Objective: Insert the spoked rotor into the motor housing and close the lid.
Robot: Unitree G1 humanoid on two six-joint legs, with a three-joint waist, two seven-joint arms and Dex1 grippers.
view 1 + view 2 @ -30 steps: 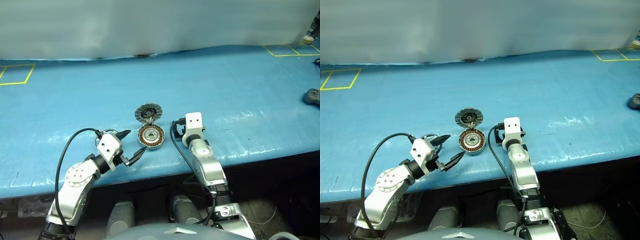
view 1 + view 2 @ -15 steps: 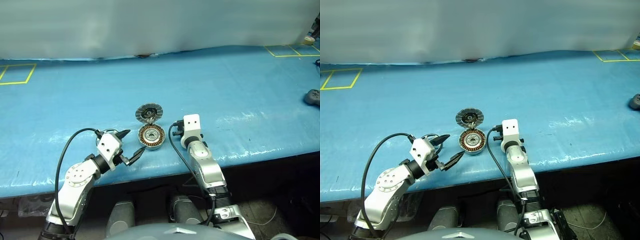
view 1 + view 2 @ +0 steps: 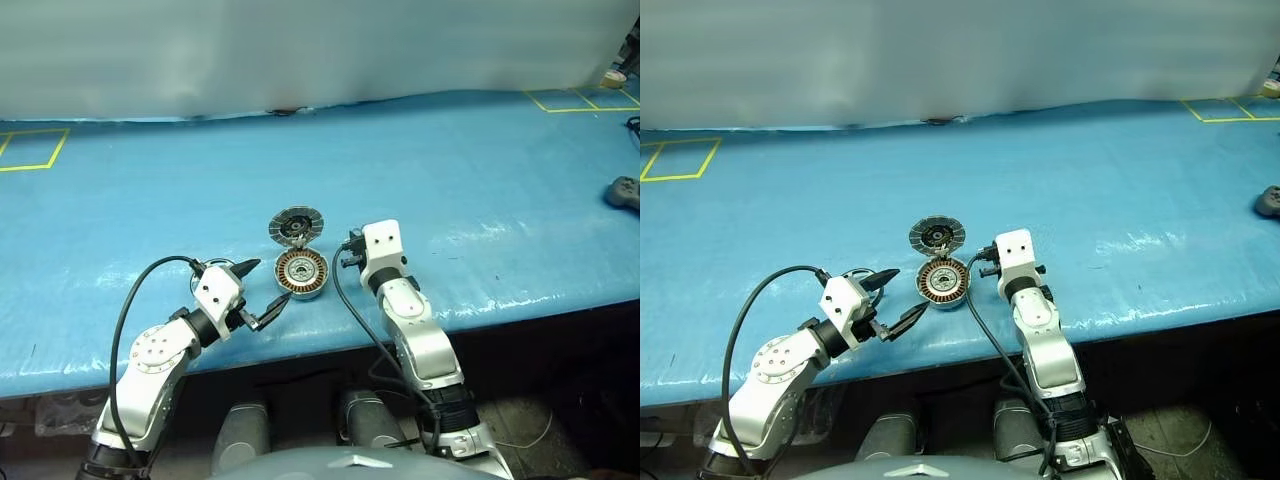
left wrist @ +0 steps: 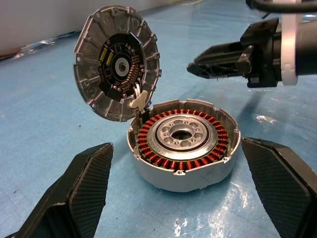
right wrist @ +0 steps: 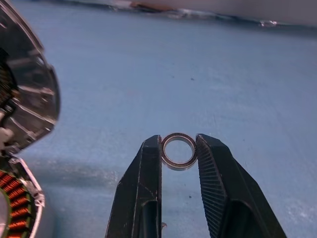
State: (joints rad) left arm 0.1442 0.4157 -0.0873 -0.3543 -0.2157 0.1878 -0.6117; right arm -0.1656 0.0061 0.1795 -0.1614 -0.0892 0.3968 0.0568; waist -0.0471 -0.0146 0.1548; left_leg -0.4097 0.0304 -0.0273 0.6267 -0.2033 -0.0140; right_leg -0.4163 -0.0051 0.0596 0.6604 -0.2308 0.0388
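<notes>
My two head views look forward and down from above my arms over the blue table (image 3: 480,190), side by side, sharing almost the same stretch of it with the motor housing (image 3: 302,273) near the front edge. My left wrist view sits low and close to that housing, looking level across it at the raised lid (image 4: 118,62). My right wrist view looks level along its own fingers (image 5: 148,183) over the table, catching the lid's edge (image 5: 29,94) that the left wrist view shows whole.

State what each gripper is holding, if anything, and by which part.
The right gripper pinches a small silver ring across its outer rim, one fingertip on each side. The left gripper is open and holds nothing.
</notes>
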